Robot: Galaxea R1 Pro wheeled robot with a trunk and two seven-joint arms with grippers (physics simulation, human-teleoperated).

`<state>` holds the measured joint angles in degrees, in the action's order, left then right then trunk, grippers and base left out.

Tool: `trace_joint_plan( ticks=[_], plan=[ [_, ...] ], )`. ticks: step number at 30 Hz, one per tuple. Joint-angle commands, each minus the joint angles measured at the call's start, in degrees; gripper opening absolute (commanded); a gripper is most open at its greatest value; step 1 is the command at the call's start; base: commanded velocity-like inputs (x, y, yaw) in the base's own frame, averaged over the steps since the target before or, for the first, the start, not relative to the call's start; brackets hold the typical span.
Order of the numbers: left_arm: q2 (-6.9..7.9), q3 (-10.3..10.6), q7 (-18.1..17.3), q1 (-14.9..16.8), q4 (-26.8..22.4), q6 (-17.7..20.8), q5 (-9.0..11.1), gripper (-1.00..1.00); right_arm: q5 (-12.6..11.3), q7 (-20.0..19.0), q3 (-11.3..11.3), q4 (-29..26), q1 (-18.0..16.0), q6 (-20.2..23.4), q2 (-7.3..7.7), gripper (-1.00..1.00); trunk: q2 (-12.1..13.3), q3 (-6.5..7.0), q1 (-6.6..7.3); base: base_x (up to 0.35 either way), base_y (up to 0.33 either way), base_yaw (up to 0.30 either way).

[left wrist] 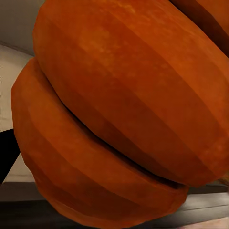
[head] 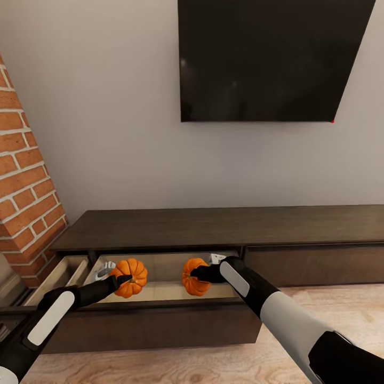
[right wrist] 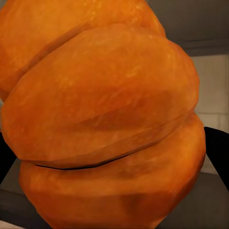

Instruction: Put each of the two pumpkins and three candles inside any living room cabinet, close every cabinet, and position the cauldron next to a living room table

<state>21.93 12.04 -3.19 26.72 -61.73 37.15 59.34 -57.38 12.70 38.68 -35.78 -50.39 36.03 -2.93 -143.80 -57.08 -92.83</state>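
My left gripper [head: 124,281] holds one pumpkin [head: 130,276]; my right gripper [head: 198,273] holds the other pumpkin [head: 193,277]; both hang over the pale inside of the cabinet's [head: 224,226] open drawer [head: 160,290], just below my hands.

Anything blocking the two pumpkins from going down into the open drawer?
Nothing visible. The left gripper holds one pumpkin and the right gripper the other pumpkin, both over the open drawer of the cabinet; the pale bottom beneath looks bare.
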Motion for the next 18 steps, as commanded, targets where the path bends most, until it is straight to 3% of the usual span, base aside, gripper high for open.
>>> trace_joint_plan(
  ticks=[1, 18],
  plan=[
    [0.05, 0.17, -0.08, 0.06, -0.03, 0.11, -0.01, -1.00, -0.63, 0.63, 0.24, -0.08, -0.05, -0.05, 0.03, -1.00, -0.03, -0.06, 0.01, 0.000, 0.000, 0.000],
    [0.05, 0.40, -0.07, 0.05, -0.06, 0.12, -0.04, -1.00, -0.56, 0.66, 0.25, -0.08, -0.05, -0.26, 0.04, -1.00, -0.03, -0.06, 0.01, 0.056, 0.000, 0.000]
  ],
)
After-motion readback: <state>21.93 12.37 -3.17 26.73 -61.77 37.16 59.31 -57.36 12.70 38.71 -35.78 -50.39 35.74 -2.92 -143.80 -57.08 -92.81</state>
